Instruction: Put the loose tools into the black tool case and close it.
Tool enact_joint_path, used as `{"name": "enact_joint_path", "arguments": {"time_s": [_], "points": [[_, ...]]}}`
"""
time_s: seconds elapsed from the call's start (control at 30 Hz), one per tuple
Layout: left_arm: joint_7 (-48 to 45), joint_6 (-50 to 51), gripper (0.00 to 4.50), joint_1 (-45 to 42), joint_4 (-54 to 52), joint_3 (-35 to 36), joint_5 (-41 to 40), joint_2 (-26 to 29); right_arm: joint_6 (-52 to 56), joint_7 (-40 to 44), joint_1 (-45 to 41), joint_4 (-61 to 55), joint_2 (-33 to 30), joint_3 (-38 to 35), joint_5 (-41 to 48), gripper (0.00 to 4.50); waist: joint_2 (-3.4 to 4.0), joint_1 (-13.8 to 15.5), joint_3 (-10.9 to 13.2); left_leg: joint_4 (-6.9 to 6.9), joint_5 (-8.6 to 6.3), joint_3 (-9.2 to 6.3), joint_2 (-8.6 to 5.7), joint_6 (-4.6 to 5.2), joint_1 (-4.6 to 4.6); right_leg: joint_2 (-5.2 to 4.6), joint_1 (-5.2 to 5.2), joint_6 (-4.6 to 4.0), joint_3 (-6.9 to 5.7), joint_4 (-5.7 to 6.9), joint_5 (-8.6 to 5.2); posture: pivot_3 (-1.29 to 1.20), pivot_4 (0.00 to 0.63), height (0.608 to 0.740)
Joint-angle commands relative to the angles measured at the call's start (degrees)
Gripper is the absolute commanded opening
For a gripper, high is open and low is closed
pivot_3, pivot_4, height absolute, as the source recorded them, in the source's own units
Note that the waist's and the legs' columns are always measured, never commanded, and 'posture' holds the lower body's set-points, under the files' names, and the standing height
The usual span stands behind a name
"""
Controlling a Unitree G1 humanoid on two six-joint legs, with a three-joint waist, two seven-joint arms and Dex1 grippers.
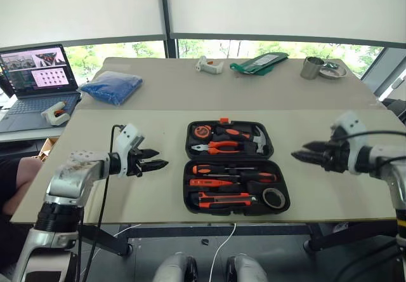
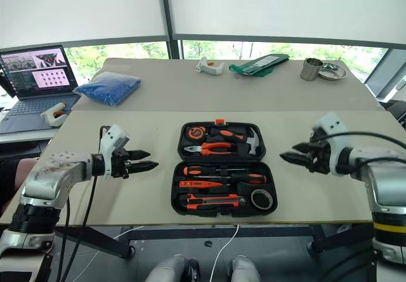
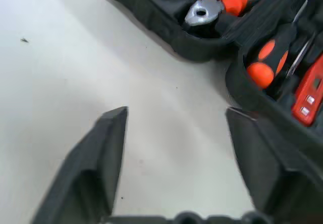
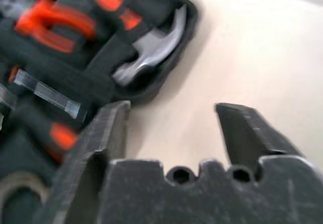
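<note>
Daylight from the windows falls on a pale, matte table [image 1: 127, 193] where the black tool case [image 1: 236, 167] lies open flat between the two arms, its long axis running across the robot's front. The near half holds the two orange-and-black screwdrivers [image 1: 231, 175], the utility knife [image 1: 223, 199] and the dark tape roll [image 1: 274, 197], all seated in moulded recesses (the small all-orange screwdriver I cannot pick out for certain); the far half carries pliers, hammer and tape measure. No tool lies loose on the table, so closing seems to be what is left. The left claw [image 1: 157, 163] and the right claw [image 1: 302, 155] each stand wide open and empty, level with the hinge line, pointing inward at the case. The right looks somewhat nearer. The shell is hard, ribbed plastic; the handles are glossy.
</note>
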Motion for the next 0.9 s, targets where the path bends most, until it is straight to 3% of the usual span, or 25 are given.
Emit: {"name": "enact_joint_path", "arguments": {"time_s": [0.03,0.17,0.2,0.53,0.6,0.67,0.7,0.9], "points": [[2.9,12.2,4.48,-8.0,4.6,-4.4,1.1,1.5,15.2,-1.2,-8.1,1.9,-0.8,4.1,3.8,4.47,0.00,0.2,0.0,0.00,0.00,-0.02,0.00,0.00,0.00,0.01,-0.06,-0.04,-0.02,-0.01,-0.03,0.00,0.150,0.740],[5.2,13.9,4.48,-15.8,13.5,-4.2,0.1,-4.5,20.6,-4.4,-16.4,9.9,4.0,9.5,3.6,4.47,-0.04,0.1,0.0,-0.01,-0.05,-0.03,-0.02,0.09,0.01,0.02,0.04,-0.08,-0.02,-0.02,0.04,0.00,0.150,0.740],[5.9,13.5,4.48,-17.2,15.6,-4.4,0.5,-5.9,19.8,-5.5,-18.1,12.7,5.3,10.4,3.0,4.47,-0.05,0.1,0.0,0.00,-0.06,-0.02,-0.03,0.10,-0.02,0.02,0.07,-0.40,-0.01,0.00,0.23,0.00,0.150,0.740],[10.1,10.0,4.48,-23.0,27.3,-5.4,2.2,-14.9,8.3,-10.9,-24.1,30.5,10.7,16.2,-1.8,4.47,-0.07,-0.7,0.0,-0.01,0.02,0.15,-0.13,0.20,-0.26,0.31,-0.04,-0.34,-0.11,0.24,0.14,0.00,0.150,0.740],[11.5,9.9,4.50,-23.5,28.8,-4.2,1.9,-16.8,7.1,-11.1,-24.3,32.3,11.2,16.3,-2.1,3.95,-0.07,-1.0,0.0,-0.01,0.00,0.17,-0.13,0.17,-0.22,0.36,-0.01,-0.33,-0.11,0.27,0.14,0.00,0.150,0.740],[12.6,9.7,3.96,-23.7,29.8,-4.8,2.8,-17.6,6.3,-11.4,-24.2,33.4,11.5,16.4,-2.3,3.49,-0.07,-1.2,0.0,-0.01,0.00,0.17,-0.12,0.16,-0.22,0.35,-0.01,-0.32,-0.10,0.30,0.15,0.00,0.150,0.740],[12.9,9.5,3.72,-23.6,30.1,-5.2,3.2,-17.7,6.1,-11.5,-24.2,33.7,11.6,16.4,-2.4,3.06,-0.07,-1.3,0.0,-0.01,0.00,0.17,-0.12,0.15,-0.19,0.30,-0.01,-0.32,-0.08,0.34,0.15,0.00,0.150,0.740],[13.5,8.4,1.51,-24.4,30.9,-4.4,3.5,-17.3,6.2,-12.8,-23.9,35.1,12.4,15.1,-2.6,1.05,-0.07,-1.4,0.0,0.00,0.04,0.15,-0.08,0.02,0.00,0.07,0.07,-0.32,-0.02,0.41,0.16,0.00,0.150,0.740]]}}
